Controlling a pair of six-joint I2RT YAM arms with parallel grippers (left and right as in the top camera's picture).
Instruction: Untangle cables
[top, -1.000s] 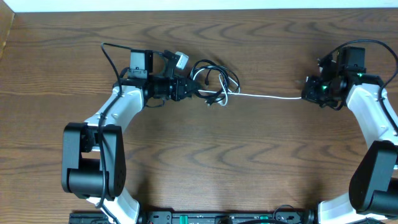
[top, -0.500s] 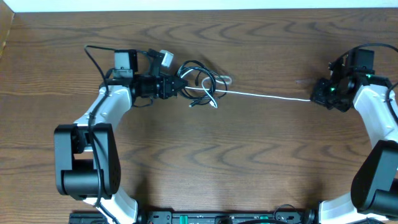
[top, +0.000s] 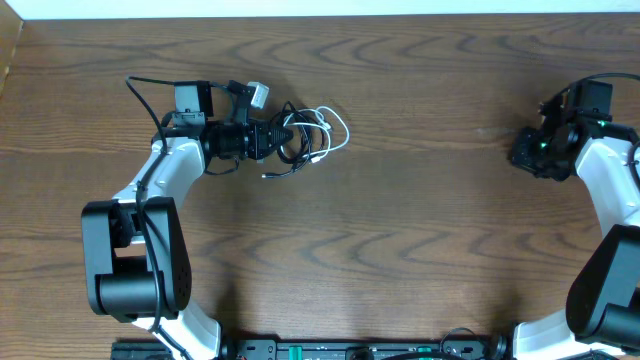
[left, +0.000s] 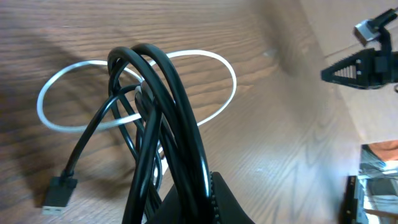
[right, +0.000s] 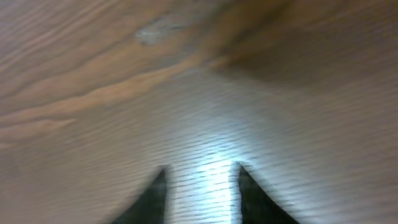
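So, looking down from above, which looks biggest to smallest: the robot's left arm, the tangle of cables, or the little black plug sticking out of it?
1. left arm: by far the largest.
2. cable tangle: much smaller, bunched at that arm's tip.
3. black plug: tiniest, a speck at the tangle's lower edge.

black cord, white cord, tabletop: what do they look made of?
By looks: black cord, likely rubber or PVC jacket, glossy, highlights along it; white cord, similar smooth plastic jacket; tabletop, wood or wood-look laminate, grain visible, slight sheen.
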